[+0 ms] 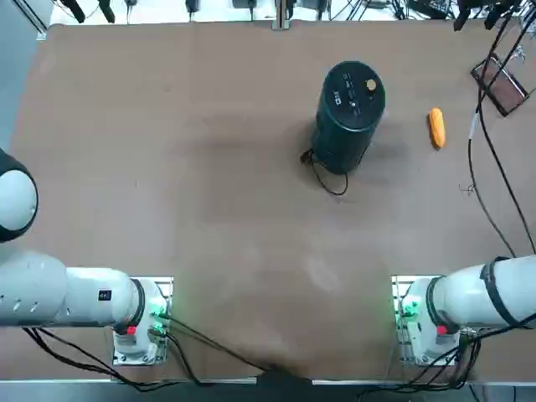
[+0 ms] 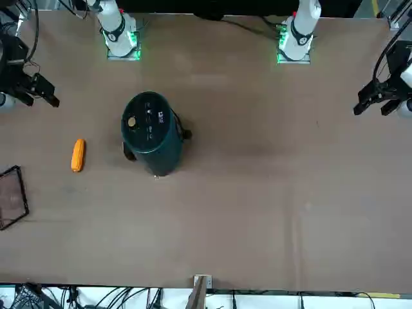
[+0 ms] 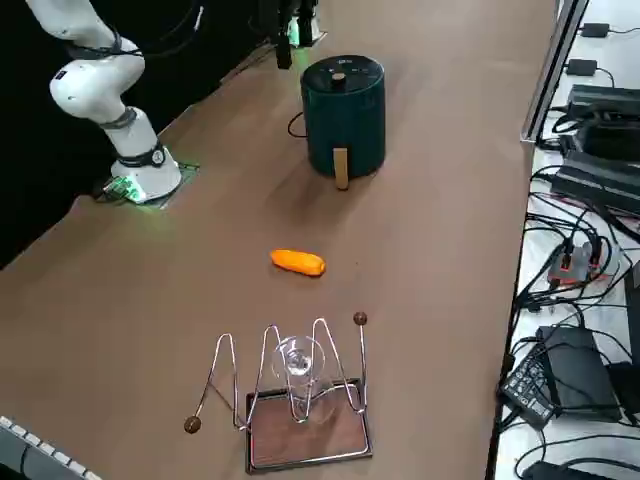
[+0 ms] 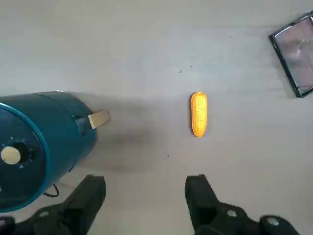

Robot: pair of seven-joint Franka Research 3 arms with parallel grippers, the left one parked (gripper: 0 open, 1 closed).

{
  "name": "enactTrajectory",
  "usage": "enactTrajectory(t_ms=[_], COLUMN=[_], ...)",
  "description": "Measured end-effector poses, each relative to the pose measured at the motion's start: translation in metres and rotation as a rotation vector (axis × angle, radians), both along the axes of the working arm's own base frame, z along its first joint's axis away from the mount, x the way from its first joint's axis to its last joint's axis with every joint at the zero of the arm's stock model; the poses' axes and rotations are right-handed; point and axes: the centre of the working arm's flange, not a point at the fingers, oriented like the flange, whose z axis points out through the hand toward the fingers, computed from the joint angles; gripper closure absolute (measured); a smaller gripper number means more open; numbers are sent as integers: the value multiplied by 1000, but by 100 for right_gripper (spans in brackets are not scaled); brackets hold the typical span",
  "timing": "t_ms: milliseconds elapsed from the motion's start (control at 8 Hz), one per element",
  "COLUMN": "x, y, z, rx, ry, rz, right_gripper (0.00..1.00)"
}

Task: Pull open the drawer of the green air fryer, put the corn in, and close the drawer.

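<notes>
Pincer mine, wide open, holding nothing, hanging high over the table. Green air fryer upright, drawer shut, its handle pointing toward the corn. Corn lies flat on the table, near the fryer, not touching. Framed rack beyond, well apart.

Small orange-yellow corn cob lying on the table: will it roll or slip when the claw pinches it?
Probably apt to roll: the small orange-yellow corn cob is a rounded oblong lying flat on the bare brown table, touching nothing. It looks rigid, likely light for its size. Its kernel ridges may help grip. The open right claw hangs above the table, clear of it; pinching across the width seems safest.
</notes>
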Motion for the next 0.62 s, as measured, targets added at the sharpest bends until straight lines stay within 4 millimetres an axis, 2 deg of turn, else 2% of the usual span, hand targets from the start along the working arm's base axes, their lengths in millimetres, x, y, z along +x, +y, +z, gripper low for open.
enactTrajectory(t_ms=[375, 500, 625], x=[0, 2, 8], y=[1, 5, 13], z=[2, -4, -18], rx=[1, 1, 2], ry=[-3, 8, 34], rz=[2, 8, 20], right_gripper=[0, 0, 0])
